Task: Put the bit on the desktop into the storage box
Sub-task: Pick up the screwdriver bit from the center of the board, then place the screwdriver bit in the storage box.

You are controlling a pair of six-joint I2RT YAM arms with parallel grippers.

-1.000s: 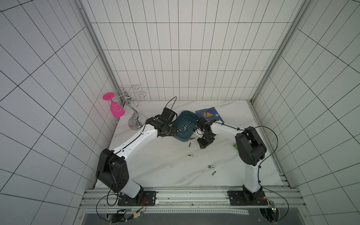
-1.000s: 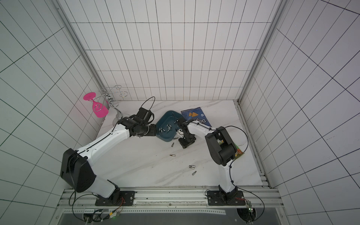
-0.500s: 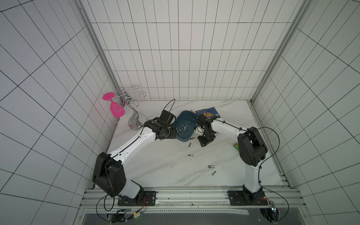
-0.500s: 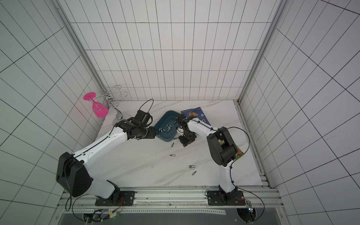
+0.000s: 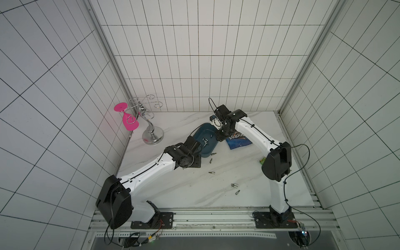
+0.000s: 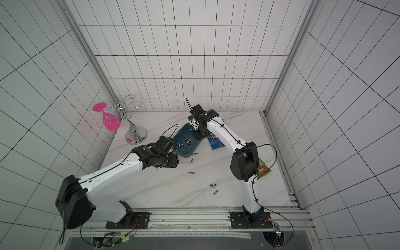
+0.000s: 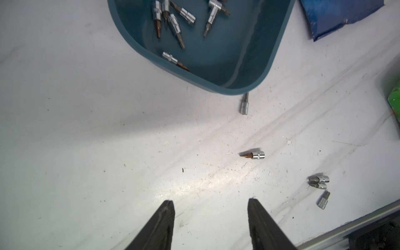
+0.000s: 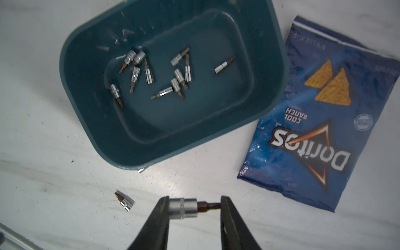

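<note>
White marble desktop (image 5: 194, 186) inside tiled walls. In a top view the right gripper (image 8: 194, 205) is at the 3 o'clock side of the storage box (image 5: 209, 149), clamped end to end on a bit (image 8: 184, 208). The left gripper (image 7: 211, 207) has its fingers apart, holding nothing. Loose bits (image 5: 211, 172) lie at the box's 5 o'clock.

Top views high, looking down, wrist views close, sharing storage box (image 7: 216, 60)

The right pincer (image 8: 194, 204) clamps a bit (image 8: 184, 208) end to end above the table (image 8: 54, 205). The storage box (image 8: 266, 65) holds several bits (image 8: 149, 75); a Doritos bag (image 8: 324, 129) lies just beside it.
</note>
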